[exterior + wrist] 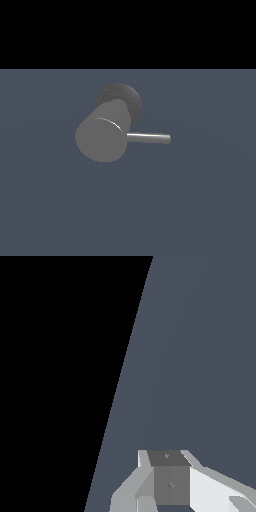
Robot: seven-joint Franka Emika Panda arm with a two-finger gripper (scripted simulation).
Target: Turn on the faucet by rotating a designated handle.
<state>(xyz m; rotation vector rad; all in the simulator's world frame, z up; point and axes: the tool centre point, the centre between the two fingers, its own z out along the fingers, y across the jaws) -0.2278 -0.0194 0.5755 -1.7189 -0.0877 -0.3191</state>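
Observation:
The faucet (102, 137) is a thick matte grey cylinder tilted toward the camera, rising from a darker round base (125, 97) in the middle of the exterior view. The handle (149, 137), a thin metallic rod, sticks out of the cylinder toward the exterior view's right and lies roughly level. My gripper (167, 457) shows only in the wrist view, as white finger bodies with a grey block between them over bare floor. The gap between the fingers is not clear. Neither the faucet nor the handle appears in the wrist view, and no part of the arm appears in the exterior view.
A flat blue-grey floor (200, 200) surrounds the faucet. Black void lies beyond the floor's far edge (128, 69) and fills one side of the wrist view.

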